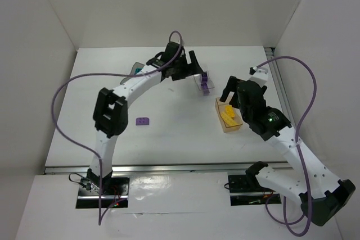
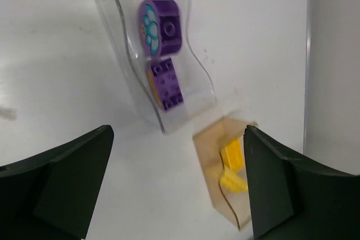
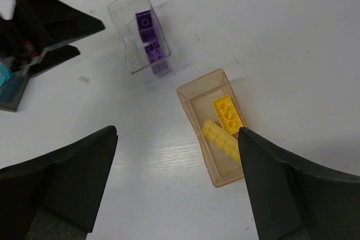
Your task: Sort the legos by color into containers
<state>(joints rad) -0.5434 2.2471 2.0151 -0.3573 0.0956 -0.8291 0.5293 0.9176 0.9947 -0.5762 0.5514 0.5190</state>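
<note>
From the top external view we record the left hand [image 1: 191,67] extended to the far middle of the white worktop [image 1: 169,141], poised just beside the clear tub [image 1: 198,81], in which purple shows. The dark grey tub [image 1: 136,67] stands further left, largely hidden behind that arm. The amber tub [image 1: 218,111] lies right of centre with yellow bricks [image 1: 228,116] inside, and the right hand [image 1: 237,90] hangs at its far end. One loose purple brick [image 1: 143,121] sits alone on the worktop, well apart from all three tubs and near the left arm's elbow. From the left wrist view, the fingers [image 2: 62,189] are spread wide with nothing between them. The clear tub appears beyond them holding a purple rounded piece [image 2: 159,26] with a pale flower print on its side and, just beside it, a square purple brick [image 2: 167,84]; a corner of the amber tub shows nearer the right finger. From the right wrist view, this hand's own fingers are also spread and empty. Two yellow bricks lie side by side in the amber tub, and the clear tub stands near it but not touching. A teal piece [image 3: 4,76] shows at the left edge in the dark grey tub — whether it holds more we cannot tell.
</note>
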